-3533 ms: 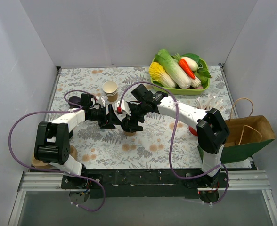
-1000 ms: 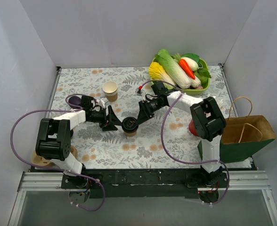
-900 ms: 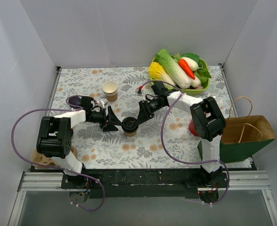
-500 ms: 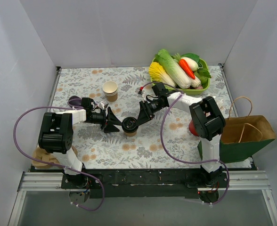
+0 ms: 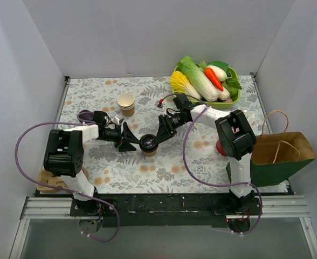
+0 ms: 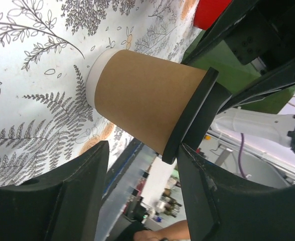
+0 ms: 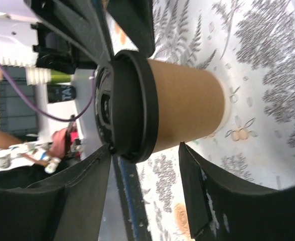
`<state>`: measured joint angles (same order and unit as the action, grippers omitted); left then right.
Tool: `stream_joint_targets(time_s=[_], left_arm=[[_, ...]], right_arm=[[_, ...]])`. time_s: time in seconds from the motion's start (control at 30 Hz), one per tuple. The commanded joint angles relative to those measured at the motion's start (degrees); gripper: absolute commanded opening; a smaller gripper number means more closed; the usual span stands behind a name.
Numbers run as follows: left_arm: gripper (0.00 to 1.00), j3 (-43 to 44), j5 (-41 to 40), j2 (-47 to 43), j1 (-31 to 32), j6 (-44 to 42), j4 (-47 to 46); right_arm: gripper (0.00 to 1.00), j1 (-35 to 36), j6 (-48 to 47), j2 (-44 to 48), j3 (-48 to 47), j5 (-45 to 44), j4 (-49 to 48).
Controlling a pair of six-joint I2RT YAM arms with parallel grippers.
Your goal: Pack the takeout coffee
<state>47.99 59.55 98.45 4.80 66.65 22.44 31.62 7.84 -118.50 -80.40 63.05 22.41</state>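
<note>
The takeout coffee [image 5: 147, 144], a tan paper cup with a black lid, stands upright on the floral table mat [image 5: 164, 167]. My left gripper [image 5: 128, 138] is open just left of it, and my right gripper [image 5: 160, 133] is open just right of it. In the left wrist view the cup [image 6: 145, 105] stands just past the spread fingers [image 6: 82, 196]. The right-hand finger is close to the lid [image 6: 187, 118]. In the right wrist view the cup [image 7: 185, 110] and lid [image 7: 130, 105] stand just beyond the open fingertips [image 7: 207, 196]. Neither gripper holds the cup.
A stack of lidless tan cups [image 5: 126, 103] stands behind the left gripper. A green basket of vegetables [image 5: 204, 81] sits at the back right. A green paper bag [image 5: 282, 154] stands open at the right edge, with a red cup [image 5: 221, 144] beside it.
The right gripper, over the cup's lid 3.5 s ago, has drawn back to the cup's right side. In the last second both arms have barely shifted. The cup has stayed put.
</note>
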Motion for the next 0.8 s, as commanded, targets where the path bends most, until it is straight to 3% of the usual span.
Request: stream_joint_targets(time_s=[0.0,0.13,0.43,0.77], left_arm=[[0.55,-1.15,-18.25,-0.19,1.35,-8.9,2.96],[0.6,1.05,-14.65,-2.12,1.44,-10.31,2.53],[0.65,3.69,-2.78,-5.81,1.44,-10.93,0.15],[0.65,6.85,-1.89,-5.12,1.44,-7.77,-2.13]], right_arm=[[0.67,0.55,-9.31,-0.43,-4.23,-11.19,1.05],[0.8,0.38,-11.26,1.07,-8.19,-11.37,2.02],[0.81,0.29,-11.96,-0.51,-10.48,-13.56,4.04],[0.88,0.2,-19.87,6.43,-5.74,-11.28,7.03]])
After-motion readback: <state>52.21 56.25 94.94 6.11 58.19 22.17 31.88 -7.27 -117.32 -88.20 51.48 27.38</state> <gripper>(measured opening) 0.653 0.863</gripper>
